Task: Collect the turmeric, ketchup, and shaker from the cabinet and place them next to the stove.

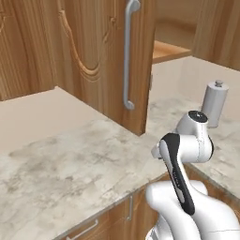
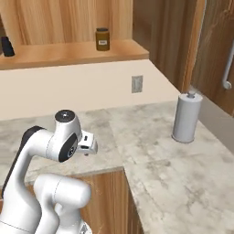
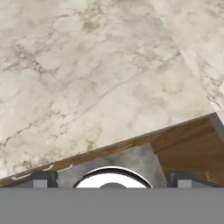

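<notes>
Marble counter (image 1: 70, 154) spreads wide in front of you, wrapping round the corner in both base views, with wood drawer fronts under its edge; above it hangs the cabinet (image 1: 93, 51), its door swung open with the long silver bar handle (image 1: 129, 54) facing you. Your arm is folded low over the counter's front edge; the gripper (image 3: 112, 178) looks down at bare marble, its fingertips (image 3: 43, 178) spread to the far sides and holding nothing. Grey paper towel roll stands upright on the counter near the wall; the turmeric (image 2: 103, 39) sits upright on the cabinet's wooden shelf (image 2: 68, 52), well apart from the gripper.
</notes>
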Tool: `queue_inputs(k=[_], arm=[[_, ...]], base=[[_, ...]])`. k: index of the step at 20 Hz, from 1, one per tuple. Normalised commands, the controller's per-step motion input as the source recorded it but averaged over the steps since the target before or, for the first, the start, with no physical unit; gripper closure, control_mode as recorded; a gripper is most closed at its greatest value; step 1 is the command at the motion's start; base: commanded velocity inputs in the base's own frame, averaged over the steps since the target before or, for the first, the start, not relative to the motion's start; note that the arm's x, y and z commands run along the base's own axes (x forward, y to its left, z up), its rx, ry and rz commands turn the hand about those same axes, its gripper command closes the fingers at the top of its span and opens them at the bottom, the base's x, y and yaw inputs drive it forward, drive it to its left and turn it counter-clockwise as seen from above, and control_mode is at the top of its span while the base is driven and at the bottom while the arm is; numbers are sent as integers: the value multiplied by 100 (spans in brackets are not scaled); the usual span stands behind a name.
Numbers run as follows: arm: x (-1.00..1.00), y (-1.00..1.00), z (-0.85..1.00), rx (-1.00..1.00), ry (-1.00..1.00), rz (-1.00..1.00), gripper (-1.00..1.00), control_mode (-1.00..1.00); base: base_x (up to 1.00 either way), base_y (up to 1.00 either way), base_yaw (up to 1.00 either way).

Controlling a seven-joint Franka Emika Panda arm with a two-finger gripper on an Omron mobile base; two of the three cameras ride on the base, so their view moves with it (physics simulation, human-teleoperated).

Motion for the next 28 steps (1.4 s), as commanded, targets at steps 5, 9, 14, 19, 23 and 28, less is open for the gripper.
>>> queue_inputs(k=[5, 9, 14, 19, 23, 28], arm=[[0, 0, 0, 0, 0, 0, -100, 100], [0, 0, 0, 0, 0, 0, -100, 100], [0, 0, 0, 0, 0, 0, -100, 100], [5, -3, 1, 1, -3, 0, -100, -100], [45, -10, 78, 1, -21, 0, -100, -100], [40, -6, 100, 0, -28, -2, -100, -100]], base=[[76, -25, 47], [90, -20, 46], [93, -15, 44], [39, -2, 20], [0, 0, 0], [0, 0, 0]])
